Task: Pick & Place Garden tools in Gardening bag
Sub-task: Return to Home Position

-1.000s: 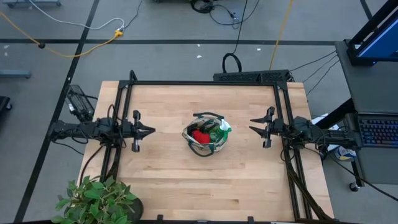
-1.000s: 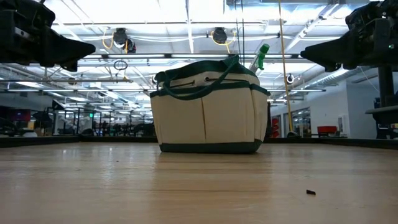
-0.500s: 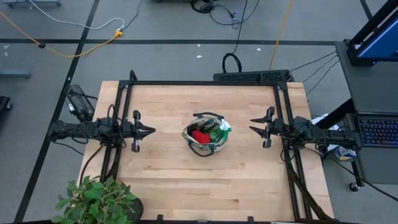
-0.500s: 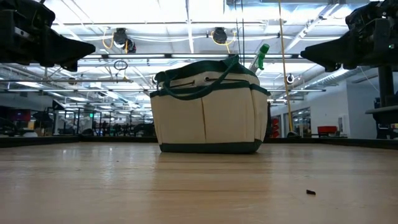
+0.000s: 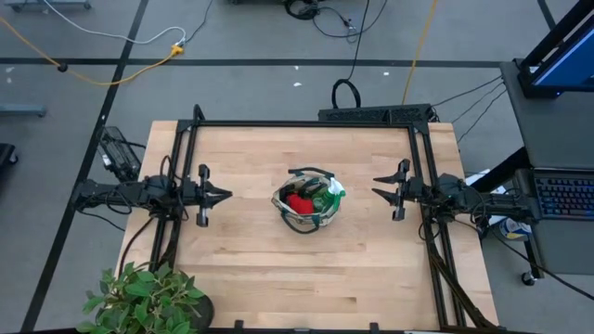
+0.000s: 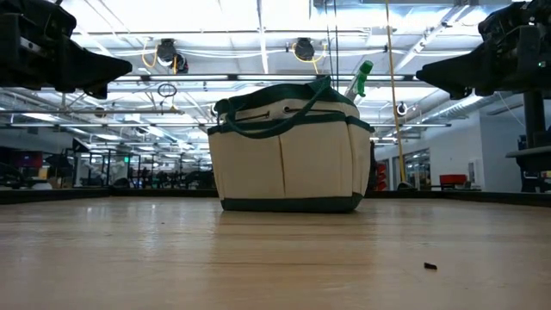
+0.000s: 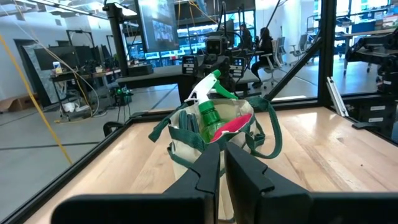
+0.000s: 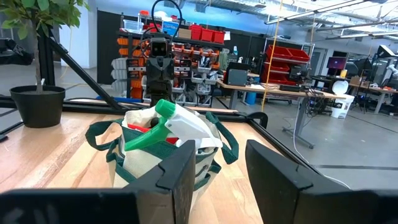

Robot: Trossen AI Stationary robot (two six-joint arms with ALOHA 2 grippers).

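Observation:
The beige gardening bag (image 5: pixel 309 202) with dark green rim stands upright on its base at the table's middle, also in the low view (image 6: pixel 288 146). Inside it show the red-and-black glove (image 5: pixel 298 203) and the green spray bottle with white nozzle (image 7: pixel 208 99), whose head pokes above the rim (image 6: pixel 360 77). My left gripper (image 5: pixel 226 196) hovers left of the bag, shut and empty (image 7: pixel 221 163). My right gripper (image 5: pixel 376 186) hovers right of the bag, open and empty (image 8: pixel 221 162). Other tools are hidden inside the bag.
A leafy potted plant (image 5: pixel 144 299) stands at the table's near left corner, also seen in the right wrist view (image 8: pixel 38 96). A dark frame (image 5: pixel 306 123) runs along the table's far edge and sides. Bare wood lies around the bag.

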